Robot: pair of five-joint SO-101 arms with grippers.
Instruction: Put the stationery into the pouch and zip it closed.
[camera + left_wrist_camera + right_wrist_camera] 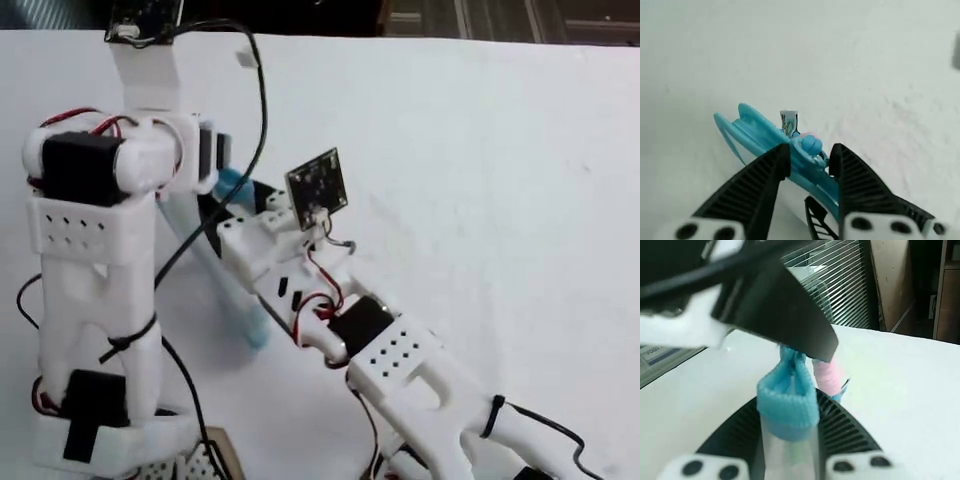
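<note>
Two arms crowded over one spot on the white table (480, 150). Between them was the pouch (252, 322), a clear sleeve with light-blue ends, held up off the tabletop. The left arm (90, 250) stood tall at the table's near left. Its upper joints and a looping black cable (262, 110) covered much of the pouch's far end from above. The right arm (400, 360) came in low and slanted from the other side, and its wrist, with a small circuit board (317, 185) on top, hid the pouch's middle.

Seen from its own wrist, the left gripper (810, 151) was closed on the pouch's blue zip edge. One black finger (771, 172) pressed on each side, right at the round blue zip pull (811, 144). Just past the pull a small white piece (788, 122) stood up out of the pouch with a pink piece (807, 135) beside it; what either was, I could not tell.

The right gripper (789, 407) was clamped on the pouch at its blue fabric tab (787, 415), the clear body filling the gap between the ribbed jaws. The left gripper's black finger hung directly over that tab and blocked the zip beyond it. Behind the table were window blinds (835, 280) and a wooden cabinet (890, 285).
</note>
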